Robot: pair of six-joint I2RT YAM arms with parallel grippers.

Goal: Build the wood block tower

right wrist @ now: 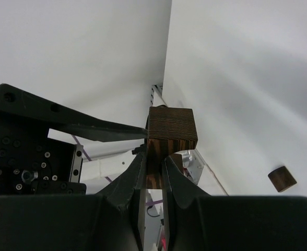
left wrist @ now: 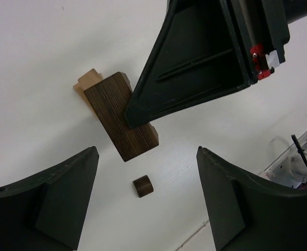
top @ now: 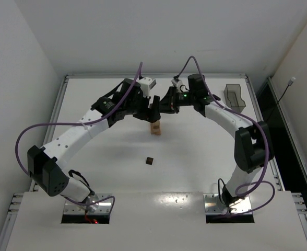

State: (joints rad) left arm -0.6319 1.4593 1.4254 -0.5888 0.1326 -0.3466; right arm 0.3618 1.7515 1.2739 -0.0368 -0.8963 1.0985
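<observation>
A narrow tan column (top: 155, 128) stands mid-table. In the left wrist view its tan top (left wrist: 88, 81) shows under a dark brown block (left wrist: 122, 117). My right gripper (top: 162, 107) is shut on that dark brown block (right wrist: 172, 128), which has an arch cut on one side, and holds it over the column; I cannot tell whether they touch. My left gripper (top: 147, 112) is open and empty just beside it, and its fingers (left wrist: 54, 204) frame a small dark rounded block (left wrist: 143, 186) lying on the table. That small block also shows in the top view (top: 150, 161) and the right wrist view (right wrist: 282, 179).
A smoky-grey see-through tray (top: 235, 97) stands at the back right. The two grippers are close together above the column, and the left gripper's finger (right wrist: 65, 123) shows next to the held block in the right wrist view. The white table (top: 91, 172) has a metal frame edge.
</observation>
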